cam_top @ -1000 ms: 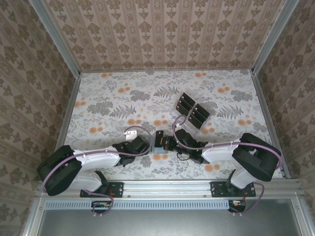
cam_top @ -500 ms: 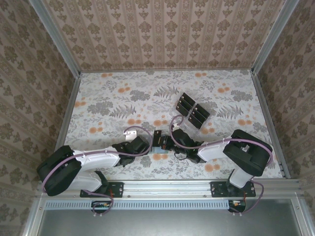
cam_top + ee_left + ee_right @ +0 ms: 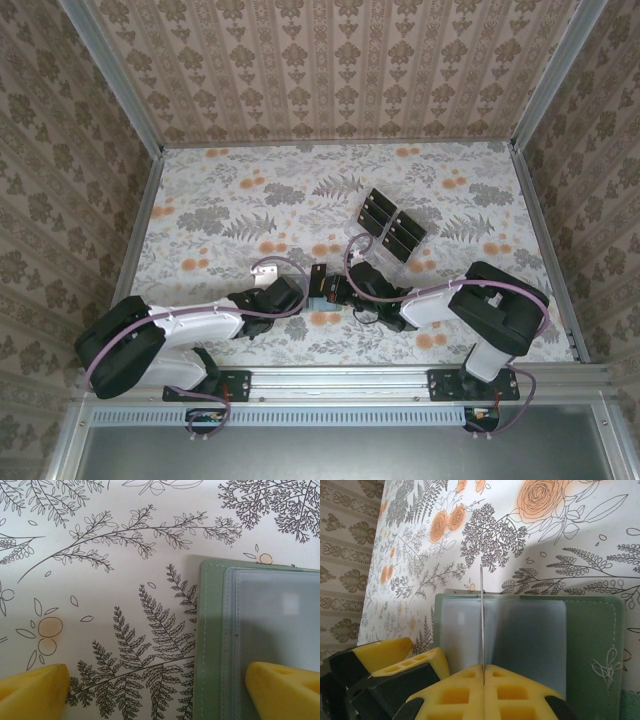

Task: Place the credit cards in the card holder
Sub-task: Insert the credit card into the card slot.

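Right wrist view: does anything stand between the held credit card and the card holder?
Nothing visible does. The credit card, pinched edge-on in the right fingers, hangs over the open card holder; a left finger rests on it, off to one side.

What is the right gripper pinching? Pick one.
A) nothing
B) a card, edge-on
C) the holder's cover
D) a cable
B: in the right wrist view, the right gripper is shut on a thin card that stands edge-on over the open holder.
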You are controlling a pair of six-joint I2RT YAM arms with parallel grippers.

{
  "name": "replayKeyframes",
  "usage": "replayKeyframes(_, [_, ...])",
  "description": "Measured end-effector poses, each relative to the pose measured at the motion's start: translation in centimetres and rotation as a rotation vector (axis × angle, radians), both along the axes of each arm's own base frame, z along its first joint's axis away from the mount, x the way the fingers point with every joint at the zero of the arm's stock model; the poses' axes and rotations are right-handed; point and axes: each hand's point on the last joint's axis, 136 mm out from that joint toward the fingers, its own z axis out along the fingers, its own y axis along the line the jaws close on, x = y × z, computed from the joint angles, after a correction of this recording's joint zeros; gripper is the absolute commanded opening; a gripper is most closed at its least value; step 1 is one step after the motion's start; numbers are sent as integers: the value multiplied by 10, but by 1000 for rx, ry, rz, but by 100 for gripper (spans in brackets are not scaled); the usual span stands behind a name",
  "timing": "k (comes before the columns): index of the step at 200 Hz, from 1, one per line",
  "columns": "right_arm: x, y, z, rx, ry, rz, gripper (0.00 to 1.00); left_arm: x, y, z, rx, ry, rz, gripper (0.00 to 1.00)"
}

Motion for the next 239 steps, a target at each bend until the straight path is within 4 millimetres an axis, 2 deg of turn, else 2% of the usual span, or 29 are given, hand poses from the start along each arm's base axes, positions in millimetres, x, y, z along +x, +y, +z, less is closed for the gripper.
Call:
replayKeyframes(143, [0,1,6,25,-2,-6,0,0,0,0,-3,-2,0,100])
replayKeyframes(239, [-3,-1,-1,37,16,-11,0,0,0,0,-3,-2,0,100])
